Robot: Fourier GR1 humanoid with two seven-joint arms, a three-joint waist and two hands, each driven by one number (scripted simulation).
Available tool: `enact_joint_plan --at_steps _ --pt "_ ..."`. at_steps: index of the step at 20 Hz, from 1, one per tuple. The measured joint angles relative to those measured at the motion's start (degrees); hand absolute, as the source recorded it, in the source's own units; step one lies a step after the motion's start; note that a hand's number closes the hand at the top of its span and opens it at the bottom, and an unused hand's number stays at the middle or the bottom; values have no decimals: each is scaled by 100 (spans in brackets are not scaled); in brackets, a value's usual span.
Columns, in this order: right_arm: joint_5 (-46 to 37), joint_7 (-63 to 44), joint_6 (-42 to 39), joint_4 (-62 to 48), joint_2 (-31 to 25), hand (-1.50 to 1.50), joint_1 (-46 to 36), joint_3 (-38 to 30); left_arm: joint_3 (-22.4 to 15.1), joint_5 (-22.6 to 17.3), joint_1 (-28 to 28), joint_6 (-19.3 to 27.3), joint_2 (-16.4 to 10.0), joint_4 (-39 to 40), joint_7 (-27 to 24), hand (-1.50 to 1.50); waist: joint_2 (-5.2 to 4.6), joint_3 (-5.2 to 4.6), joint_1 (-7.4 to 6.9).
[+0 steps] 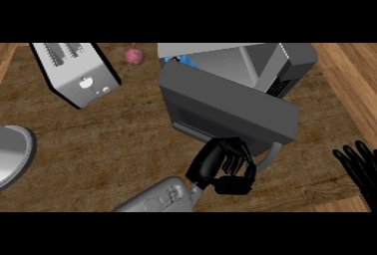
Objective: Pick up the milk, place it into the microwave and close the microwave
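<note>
Where the forearm (156,200) comes up from the lower middle of the frame, the left hand (225,167) sits with its fingers curled in against the near edge of the door (228,107). It holds nothing that I can make out, and the pale handle (274,153) lies just right of it. At the right edge the right hand (359,167) rests, fingers straight and spread, well apart from the work. A plate (11,154) shows at the left edge. The door stands ajar, slanting across the centre. Behind it the microwave (294,60) lies open in the upper right. A blue sliver of milk (187,63) shows at upper centre, just past the door's far corner, seemingly inside though mostly hidden. Placing looks done, so the step in hand is probably the closing. The next move calls for pushing the door's free edge away toward the microwave until it sits flush, keeping contact through the swing. Farthest, in the upper left, are a toaster (77,74) and a pink item (134,56).
</note>
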State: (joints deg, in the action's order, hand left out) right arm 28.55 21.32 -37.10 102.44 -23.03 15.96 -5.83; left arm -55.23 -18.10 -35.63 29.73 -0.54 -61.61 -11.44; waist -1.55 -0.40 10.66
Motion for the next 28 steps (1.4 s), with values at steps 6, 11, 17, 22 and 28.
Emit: enact_joint_plan --at_steps 6,11,17,22,28 --pt "245 -252 63 282 -61 -150 3 41 122 -469 -579 487 34 368 -149 150 -53 4 147" --pt "447 -496 195 470 -116 -150 -49 49 306 -880 -1086 663 56 739 -218 150 -101 8 235" --pt "664 -720 295 614 -231 -150 -99 -4 514 -1409 -1513 631 57 1170 -379 150 -167 10 328" --pt "819 -868 390 744 -300 -150 -160 -47 714 -1833 -1752 542 58 1456 -560 150 -208 11 395" --pt "1002 -1001 455 823 -392 -150 -228 -120 746 -2248 -1747 418 58 1488 -841 150 -208 19 421"
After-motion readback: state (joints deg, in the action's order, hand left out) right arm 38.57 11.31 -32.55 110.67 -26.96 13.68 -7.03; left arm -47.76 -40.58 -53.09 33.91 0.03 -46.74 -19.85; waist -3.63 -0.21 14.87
